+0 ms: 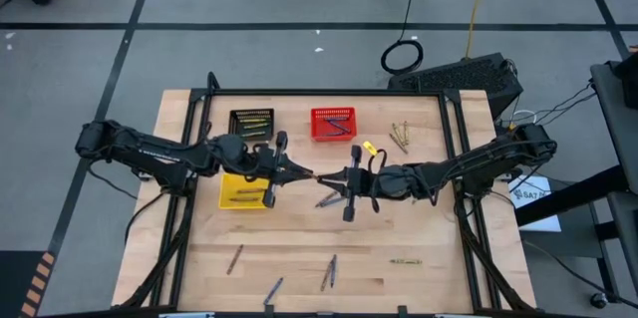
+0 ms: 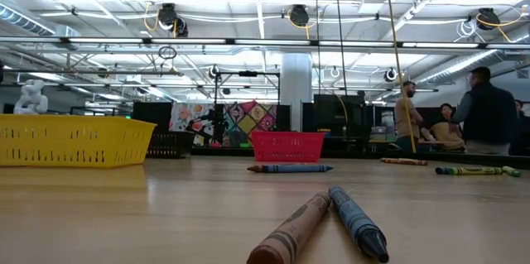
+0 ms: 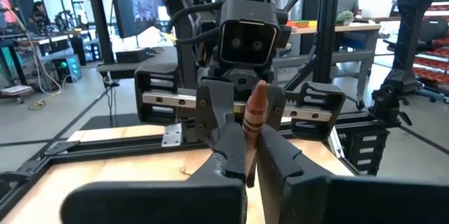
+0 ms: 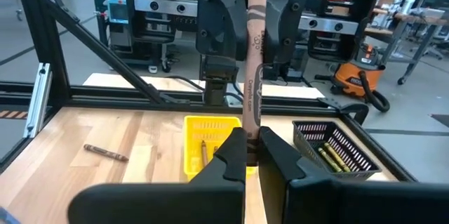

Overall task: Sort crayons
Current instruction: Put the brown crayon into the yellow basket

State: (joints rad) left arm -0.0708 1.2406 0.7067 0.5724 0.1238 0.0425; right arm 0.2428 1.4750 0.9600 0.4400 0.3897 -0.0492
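A brown crayon hangs in the air over the table's middle, between my two grippers. My left gripper reaches in from the left and my right gripper from the right. They face each other tip to tip, and each is shut on one end of the crayon. Other crayons lie loose on the wood: several near the front edge, a blue one under my right gripper, and yellow-green ones at the far right. In the low view a brown crayon and a blue crayon lie closest. My left gripper pinches the crayon's upper part between its two fingers. The fingers come level from the table's left and lie across the upright crayon. The crayon is clear of the table, and its pointed tip points up. My right gripper pinches the crayon's lower end between its two fingers. The fingers come level from the table's right and lie across the upright crayon. The wrapped shaft runs straight up to the left gripper's fingers, clear of the table.
A black basket with yellow-green crayons and a red basket stand at the far side. A yellow basket with brown crayons sits under my left arm. A dark frame borders the table. People stand in the room beyond.
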